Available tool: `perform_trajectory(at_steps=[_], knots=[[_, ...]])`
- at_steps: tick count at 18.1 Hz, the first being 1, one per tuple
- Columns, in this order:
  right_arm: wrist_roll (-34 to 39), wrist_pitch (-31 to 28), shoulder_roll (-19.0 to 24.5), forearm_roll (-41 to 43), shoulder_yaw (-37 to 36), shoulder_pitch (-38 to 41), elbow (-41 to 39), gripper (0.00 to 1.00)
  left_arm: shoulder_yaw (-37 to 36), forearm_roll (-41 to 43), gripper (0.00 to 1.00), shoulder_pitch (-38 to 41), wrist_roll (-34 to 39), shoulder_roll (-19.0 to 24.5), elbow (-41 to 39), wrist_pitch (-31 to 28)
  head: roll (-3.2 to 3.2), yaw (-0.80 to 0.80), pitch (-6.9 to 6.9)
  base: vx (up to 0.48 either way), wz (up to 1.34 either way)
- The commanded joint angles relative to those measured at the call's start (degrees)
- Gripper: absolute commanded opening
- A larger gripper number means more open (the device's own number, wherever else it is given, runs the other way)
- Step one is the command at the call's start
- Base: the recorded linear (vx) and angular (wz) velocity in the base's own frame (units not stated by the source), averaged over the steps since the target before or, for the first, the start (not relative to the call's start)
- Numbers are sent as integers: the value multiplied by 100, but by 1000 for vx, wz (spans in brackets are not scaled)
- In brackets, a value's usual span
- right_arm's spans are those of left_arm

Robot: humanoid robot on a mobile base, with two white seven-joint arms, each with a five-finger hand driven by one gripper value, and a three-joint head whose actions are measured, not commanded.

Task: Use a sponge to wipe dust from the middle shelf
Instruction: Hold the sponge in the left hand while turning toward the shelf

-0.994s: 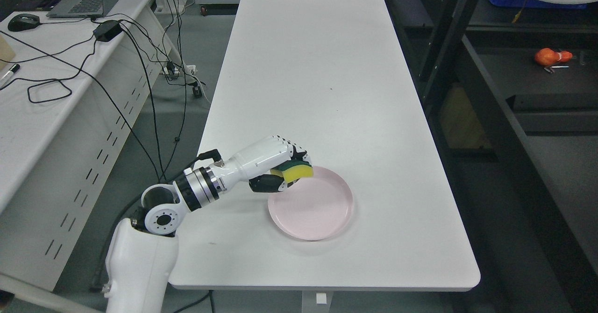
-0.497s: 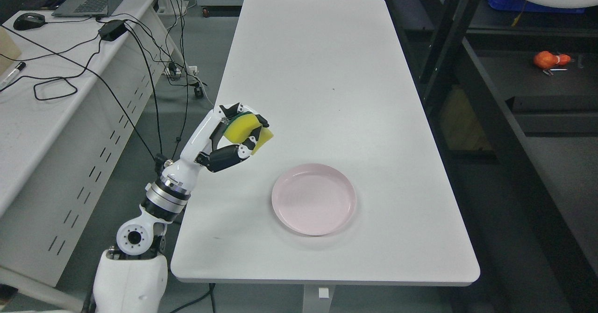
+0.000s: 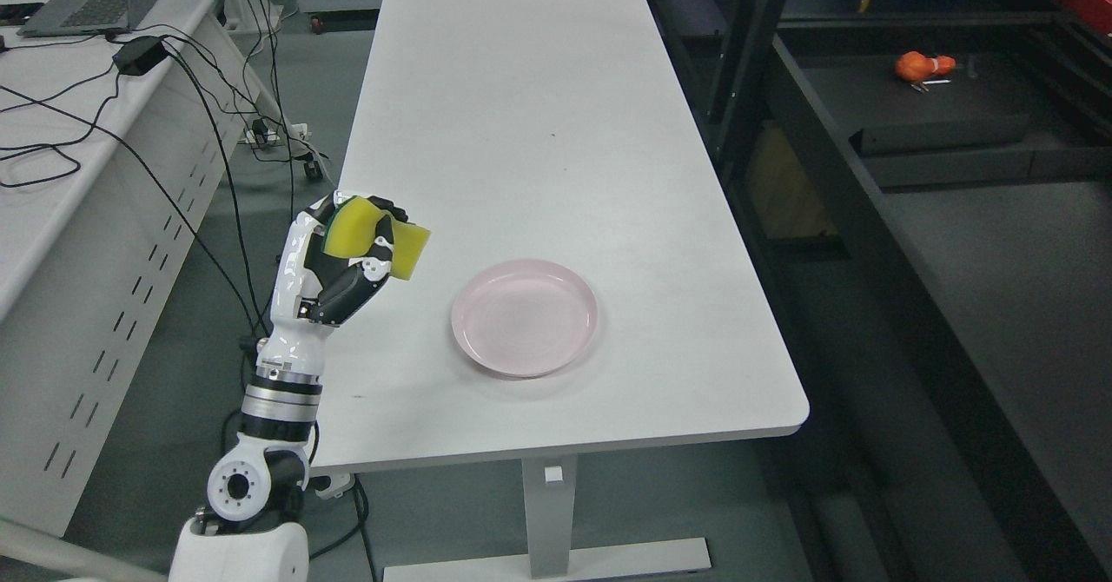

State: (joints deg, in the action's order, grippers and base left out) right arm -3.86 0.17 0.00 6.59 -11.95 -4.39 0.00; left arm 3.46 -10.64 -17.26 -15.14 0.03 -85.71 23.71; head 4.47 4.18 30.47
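Lifted clear of the round pink plastic plate (image 3: 525,316) since a second ago, and now raised upright over the near-left edge of the white rectangular surface (image 3: 521,113): the left hand (image 3: 347,256), white with black fingers (image 3: 347,291). Curled tight around a yellow rectangular sponge with a green scouring back (image 3: 375,238), held above the surface and well apart from the plate. Whole view swung rightward as well, a turn of the camera rather than of the furniture. Plate bare, sitting near the front of the surface. Off to the right, dark metal shelving (image 3: 869,122) carrying a small orange object (image 3: 921,65) on one tier. Right arm out of sight. Pickup judged complete; carrying the sponge across to the middle shelf and wiping not yet begun.
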Motion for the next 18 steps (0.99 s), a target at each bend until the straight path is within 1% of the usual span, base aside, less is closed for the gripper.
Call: perform_trajectory(at_steps=[1, 10, 14, 18], knots=[[-27, -422, -100, 0, 0, -1, -100, 100, -206, -149, 0, 188, 46, 97, -323, 99, 0, 0, 0, -184, -363], [-27, -422, -100, 0, 0, -1, -100, 100, -311, -149, 0, 337, 11, 97, -349, 117, 0, 0, 0, -247, -219], [-27, -422, -100, 0, 0, -1, -100, 100, -793, -140, 0, 355, -77, 97, -490, 222, 0, 0, 0, -343, -132], [-27, -422, -100, 0, 0, -1, -100, 100, -1101, -140, 0, 337, -130, 97, -508, 248, 0, 0, 0, -343, -283]])
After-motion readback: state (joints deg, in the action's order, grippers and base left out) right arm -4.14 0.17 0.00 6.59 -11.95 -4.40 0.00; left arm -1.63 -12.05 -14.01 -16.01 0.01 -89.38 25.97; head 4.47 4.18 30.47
